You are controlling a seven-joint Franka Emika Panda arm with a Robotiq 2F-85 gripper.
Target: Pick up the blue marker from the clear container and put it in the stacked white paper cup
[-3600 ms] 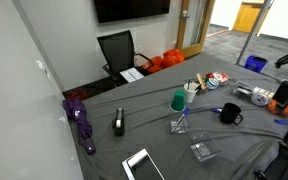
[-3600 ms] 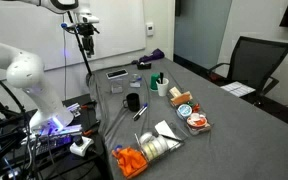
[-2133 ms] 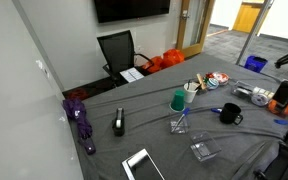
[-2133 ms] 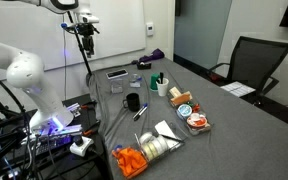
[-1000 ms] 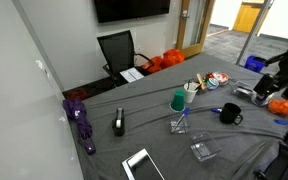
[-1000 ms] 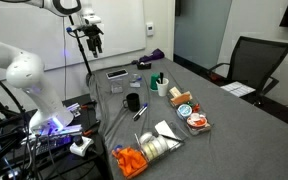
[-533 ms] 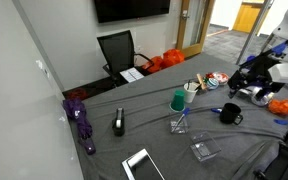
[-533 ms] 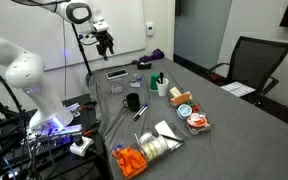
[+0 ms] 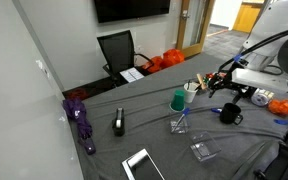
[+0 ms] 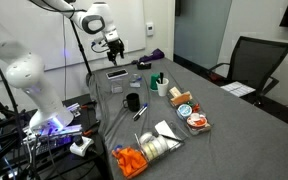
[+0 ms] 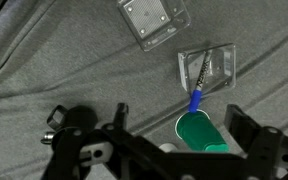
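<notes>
Grey cloth covers the table (image 9: 149, 138) on which all objects stand. White Panda arm (image 10: 26, 68) enters from the right in an exterior view (image 9: 276, 40) and carries the gripper (image 9: 223, 85) above the table, clear of every object and to the right of the cups. In the wrist view its two dark fingers (image 11: 120, 112) stand wide apart with nothing between them. Black mug (image 9: 231, 114) rests near the right side of the table. Teal-green cup (image 9: 178, 100) stands just left of the stacked white paper cup (image 9: 191, 90), which sits slightly farther back. Larger clear tub (image 11: 154, 20), with whitish edges, lies apart from the others, toward the near edge of the table (image 9: 204, 151). Clear container (image 11: 208, 66) sits just in front of the green cup. Blue marker (image 11: 197, 86) lies in this container, one end resting over its rim and pointing at the green cup.
</notes>
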